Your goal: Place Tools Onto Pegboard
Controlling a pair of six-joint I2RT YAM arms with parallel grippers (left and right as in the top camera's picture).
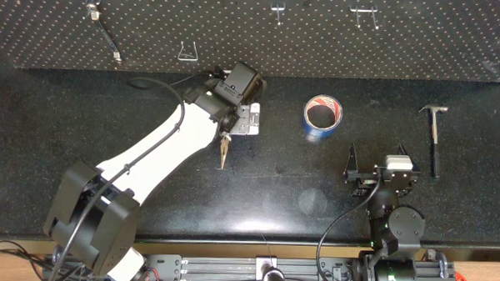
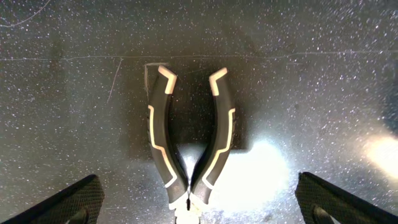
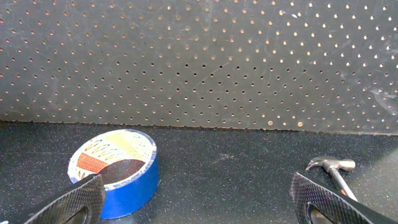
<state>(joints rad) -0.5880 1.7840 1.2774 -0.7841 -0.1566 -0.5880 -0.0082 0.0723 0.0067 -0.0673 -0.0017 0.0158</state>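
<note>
Left gripper (image 2: pixel 200 198) spread wide above pliers (image 2: pixel 157 134) lying on the dark worktop (image 1: pixel 59 109), right gripper (image 3: pixel 199 202) also wide and empty, blue tape roll (image 3: pixel 127 183) and hammer (image 3: pixel 331 165) farther behind it

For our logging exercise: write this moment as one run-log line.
left gripper: open, over pliers | right gripper: open, facing tape | hammer: on table

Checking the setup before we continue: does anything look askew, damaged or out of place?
No: the slim dark tool on the pegboard hangs straight down. The pliers, tape roll and hammer lie flat on the table, with no visible damage or spills.
</note>
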